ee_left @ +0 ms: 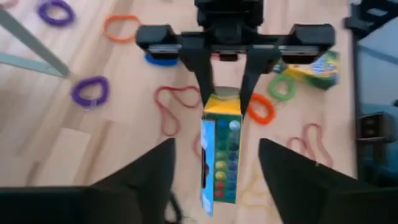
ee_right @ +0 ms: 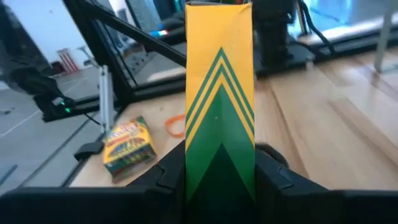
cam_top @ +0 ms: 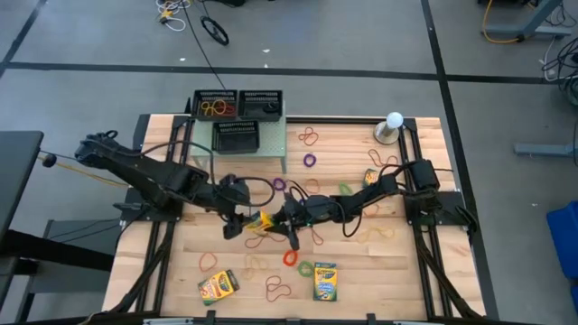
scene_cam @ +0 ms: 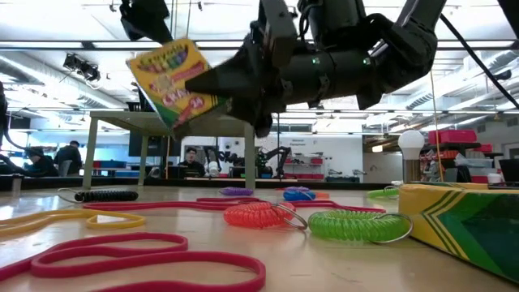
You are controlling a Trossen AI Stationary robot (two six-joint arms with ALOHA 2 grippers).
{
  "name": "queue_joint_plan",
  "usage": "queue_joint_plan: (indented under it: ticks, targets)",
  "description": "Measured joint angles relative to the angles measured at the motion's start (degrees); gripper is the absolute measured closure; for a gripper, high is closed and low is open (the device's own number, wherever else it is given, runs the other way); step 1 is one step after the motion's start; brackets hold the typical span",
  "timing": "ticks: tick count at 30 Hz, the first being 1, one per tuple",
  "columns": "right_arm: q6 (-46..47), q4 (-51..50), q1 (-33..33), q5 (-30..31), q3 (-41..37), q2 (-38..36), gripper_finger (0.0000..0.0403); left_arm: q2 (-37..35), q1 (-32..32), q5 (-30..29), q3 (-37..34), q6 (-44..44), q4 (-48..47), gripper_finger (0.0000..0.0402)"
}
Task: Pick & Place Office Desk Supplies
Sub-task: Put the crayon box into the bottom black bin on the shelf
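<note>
Crayon box (ee_left: 221,155): held above mid-tabletop, clamped at one end by the right gripper (ee_left: 227,102); long axis is pointed toward the left gripper (cam_top: 237,219), whose fingers (ee_left: 140,177) are spread wide either side, not touching. Mesh trays (cam_top: 237,104) at the far edge: rubber bands (cam_top: 214,108) are seen in one.

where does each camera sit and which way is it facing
High: overhead, looking down on the wooden table, both arms.
Low: table height, level across red rubber-band loops; arms above.
Left wrist: on the left arm, past its open left gripper.
Right wrist: on the right arm, its right gripper grips.
All share the yellow-and-green crayon box.
</note>
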Motion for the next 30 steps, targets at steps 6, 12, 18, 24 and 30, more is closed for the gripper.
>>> queue_joint_plan:
  ticks: [6, 12, 18, 24, 30]
  targets:
    - [-0.75, 4.82, 0.70, 0.80, -0.02, 0.00, 0.0297, 1.63, -0.16, 2.43, -0.06, -1.21, 0.51, 0.0105]
    - [-0.14, 7.13, 0.87, 1.27, -0.02, -0.02, 0.0294, 2.79, -0.50, 2.38, -0.04, 0.13, 5.38, 0.0105]
    - [0.72, 8.64, 1.07, 1.28, -0.02, -0.02, 0.0294, 2.86, -0.37, 2.82, -0.06, -0.89, 5.32, 0.0144]
    - [0.74, 9.56, 1.09, 1.21, -0.02, -0.02, 0.0291, 2.86, -0.38, 3.30, -0.06, -2.34, 5.15, 0.0234]
    - [0.79, 10.94, 1.09, 1.14, -0.02, -0.04, 0.0287, 2.82, -0.37, 4.11, 0.69, -2.79, 4.60, 0.0303]
